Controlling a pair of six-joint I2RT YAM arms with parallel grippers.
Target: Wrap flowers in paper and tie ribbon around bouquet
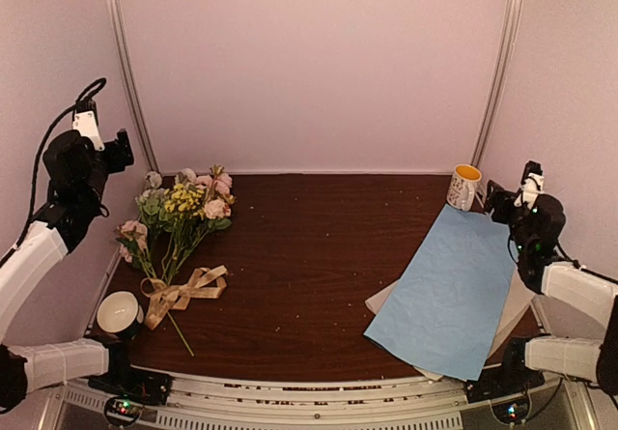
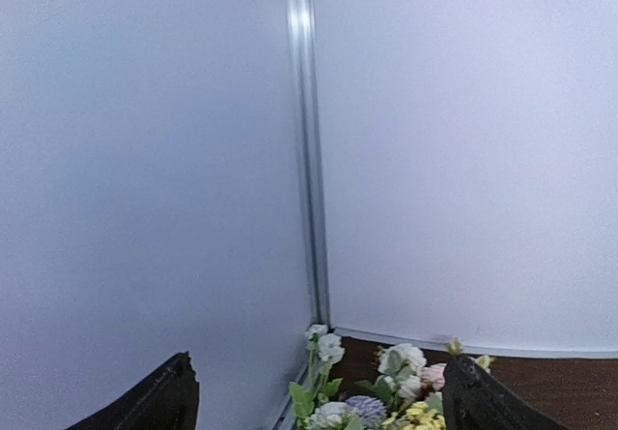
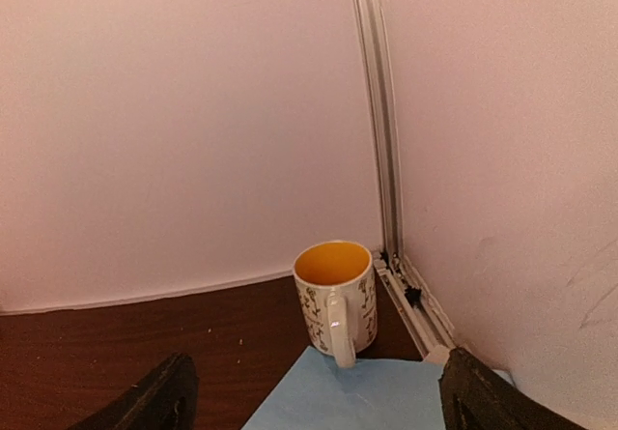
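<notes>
Left side: small artificial flowers (image 1: 183, 213), white, pink and yellow on thin green stems, lie on the dark wooden table (image 1: 309, 246). I judge them light and floppy; I'd grip the gathered stems, not the heads.
Stem ends: a looped tan-gold satin ribbon (image 1: 183, 290) lies across them, touching; probably limp and slippery.
Right side: the large light-blue rectangular paper (image 1: 449, 295) lies flat over a pale sheet (image 1: 379, 301); thin, likely to crease; I'd take a corner.
Left gripper (image 2: 319, 399): jaws wide, empty, raised above the flowers.
Right gripper (image 3: 319, 401): jaws wide, empty, hovering over the paper's far end, near a white mug (image 3: 335, 300) with yellow inside.
</notes>
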